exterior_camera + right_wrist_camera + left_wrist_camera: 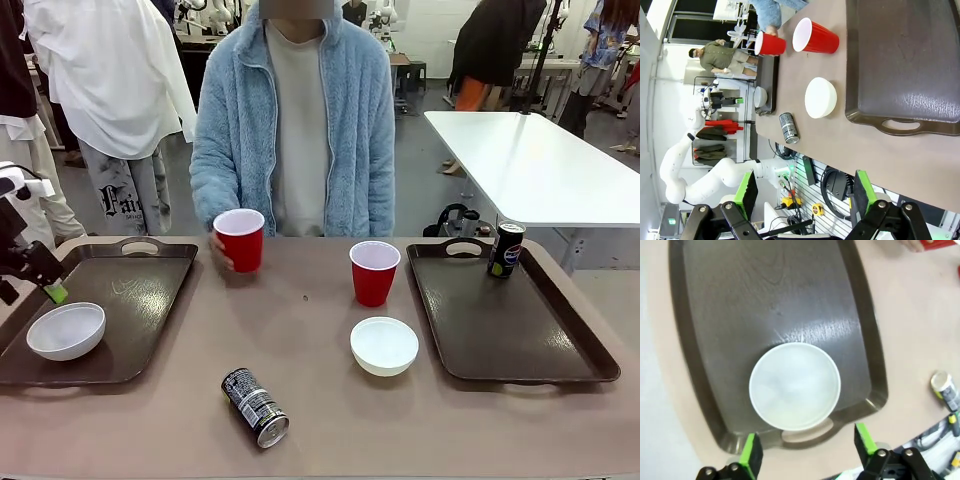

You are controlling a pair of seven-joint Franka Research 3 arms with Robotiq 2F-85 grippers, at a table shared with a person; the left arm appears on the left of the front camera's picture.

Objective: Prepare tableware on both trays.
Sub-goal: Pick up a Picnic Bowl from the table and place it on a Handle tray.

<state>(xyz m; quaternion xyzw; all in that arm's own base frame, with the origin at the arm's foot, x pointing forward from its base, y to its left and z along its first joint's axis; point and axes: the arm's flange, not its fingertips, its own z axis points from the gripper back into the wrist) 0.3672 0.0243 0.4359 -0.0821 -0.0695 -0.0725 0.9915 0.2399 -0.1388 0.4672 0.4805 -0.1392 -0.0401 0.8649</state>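
One white bowl [66, 331] lies in the left tray [140, 290], near its front. My left gripper [52, 290] hovers open above it; in the left wrist view the bowl [795, 386] sits just beyond the open gripper [807, 452]. A person's hand holds a red cup [240, 240] upright above the table beside that tray. The second red cup [374, 272] and second bowl [384, 346] stand on the table's middle. One Pepsi can [255, 406] lies on its side near the front edge. The other can [506, 249] stands in the right tray [500, 330]. My right gripper [805, 195] is open, high off that tray's [910, 60] front end.
The person stands at the far side of the brown table [310, 400], facing me. A white table [540, 170] stands behind at the right. Most of the right tray's floor is bare, as is the back half of the left tray.
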